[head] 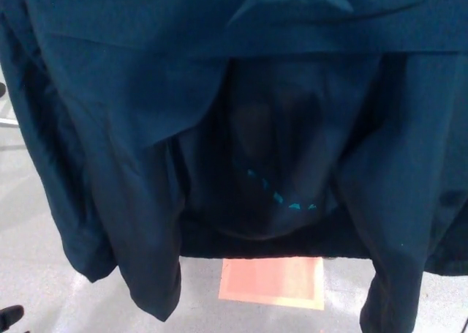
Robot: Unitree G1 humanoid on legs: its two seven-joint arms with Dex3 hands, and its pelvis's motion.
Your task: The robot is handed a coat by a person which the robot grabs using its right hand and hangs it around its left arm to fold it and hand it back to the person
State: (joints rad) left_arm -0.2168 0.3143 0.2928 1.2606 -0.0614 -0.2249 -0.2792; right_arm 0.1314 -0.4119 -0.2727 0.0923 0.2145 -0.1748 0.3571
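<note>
Both robot hands are out of my picture, so I cannot tell if they are open, closed or holding anything. All I get on my screen is the coat [146, 91], very close to the camera. It fills the view from side to side and from the top almost to the bottom.

A thick fold [234, 36] runs across the top, left to right, and the rest hangs straight down from it. Two long parts drop lowest, one at the lower left [150, 289] and one at the lower right [387, 304]. They may be sleeves. In the middle the coat opens, and I see its dark inside with a few small teal marks [281, 195].

Under the hem I see the pale floor [44, 274] and a pink patch [272, 282] on it. A black shoe tip [10, 316] peeks in at the bottom left corner.

I think the coat hangs over something up high, maybe an arm, but I cannot see which one. I also cannot say which of the robot hands is nearer to it.
</note>
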